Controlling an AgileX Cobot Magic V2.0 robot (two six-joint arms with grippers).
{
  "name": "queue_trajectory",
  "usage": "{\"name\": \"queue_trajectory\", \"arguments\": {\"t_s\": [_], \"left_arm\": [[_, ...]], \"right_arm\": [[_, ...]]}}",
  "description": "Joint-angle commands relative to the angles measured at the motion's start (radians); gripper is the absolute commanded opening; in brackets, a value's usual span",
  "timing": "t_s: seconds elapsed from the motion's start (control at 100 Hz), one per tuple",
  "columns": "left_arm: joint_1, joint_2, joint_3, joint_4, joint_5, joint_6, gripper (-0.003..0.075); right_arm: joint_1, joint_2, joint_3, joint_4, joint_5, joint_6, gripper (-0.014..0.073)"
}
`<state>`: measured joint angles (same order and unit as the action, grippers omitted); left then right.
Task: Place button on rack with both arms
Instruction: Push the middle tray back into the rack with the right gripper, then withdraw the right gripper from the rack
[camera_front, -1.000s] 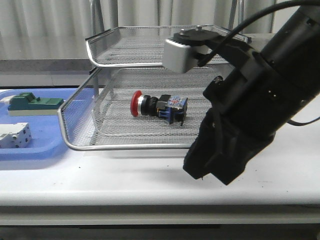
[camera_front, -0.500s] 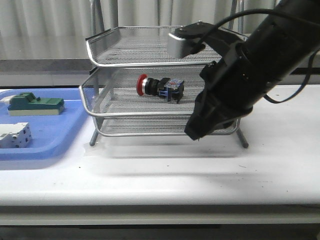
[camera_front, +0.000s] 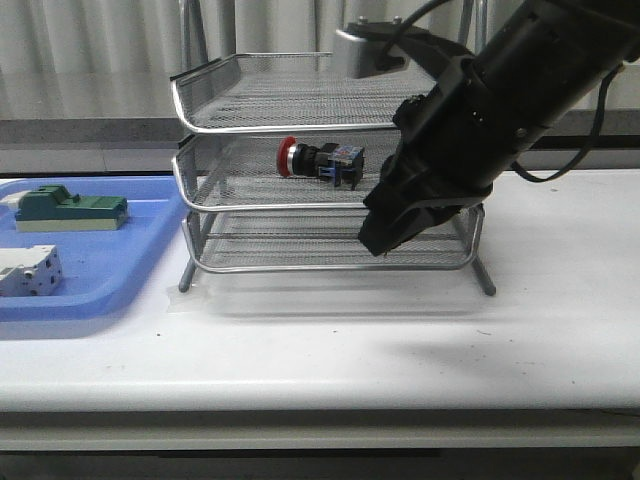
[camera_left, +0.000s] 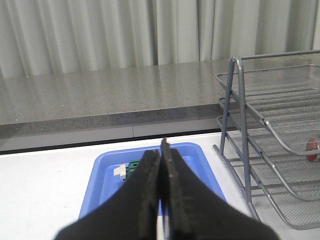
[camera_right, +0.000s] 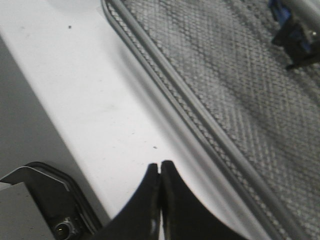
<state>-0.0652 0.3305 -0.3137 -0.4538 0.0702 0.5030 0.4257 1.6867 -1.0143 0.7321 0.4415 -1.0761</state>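
The button (camera_front: 318, 160), with red cap and blue rear block, lies on its side on the middle tier of the silver wire rack (camera_front: 250, 125). My right gripper (camera_front: 378, 248) is shut and empty, hanging in front of the rack's right front side, apart from the button. In the right wrist view its closed tips (camera_right: 160, 167) are over the white table beside the rack rim (camera_right: 165, 75), with the button's blue block (camera_right: 295, 37) at the far corner. My left gripper (camera_left: 162, 150) is shut and empty above the blue tray (camera_left: 195, 155). It is out of the front view.
The flat blue tray (camera_front: 110, 260) lies left of the rack and holds a green block (camera_front: 70, 207) and a white block (camera_front: 28, 272). The right arm's bulk covers the rack's right half. A grey counter and curtains stand behind the table.
The middle tier with the button has slid back into the rack. My right arm has moved up and away with it, still in front of the rack's right side.
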Motion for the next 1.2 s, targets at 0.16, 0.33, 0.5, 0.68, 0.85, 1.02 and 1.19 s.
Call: {"name": "queue_trajectory", "arguments": {"t_s": [0.16, 0.33, 0.5, 0.68, 0.85, 1.02, 1.19], "left_arm": [[0.003, 0.007, -0.027, -0.011, -0.076, -0.012, -0.0020], [0.003, 0.007, -0.027, -0.011, -0.076, -0.012, -0.0020], [0.003, 0.007, -0.027, -0.011, -0.076, -0.012, -0.0020], [0.003, 0.007, -0.027, -0.011, -0.076, -0.012, -0.0020], [0.003, 0.007, -0.027, -0.011, -0.076, -0.012, -0.0020], [0.003, 0.007, -0.027, -0.011, -0.076, -0.012, -0.0020], [0.003, 0.007, -0.027, -0.011, -0.076, -0.012, -0.0020]], "right_arm": [[-0.001, -0.166, -0.026, -0.011, 0.067, 0.178, -0.0060], [-0.018, -0.278, -0.026, -0.134, 0.075, 0.325, -0.0060], [-0.087, -0.389, -0.026, -0.306, 0.134, 0.510, -0.0060], [-0.159, -0.531, 0.003, -0.457, 0.199, 0.674, -0.0060], [-0.216, -0.705, 0.097, -0.514, 0.199, 0.760, -0.0060], [-0.278, -0.889, 0.211, -0.521, 0.208, 0.781, -0.0060], [-0.350, -1.075, 0.305, -0.526, 0.238, 0.816, -0.0060]]}}
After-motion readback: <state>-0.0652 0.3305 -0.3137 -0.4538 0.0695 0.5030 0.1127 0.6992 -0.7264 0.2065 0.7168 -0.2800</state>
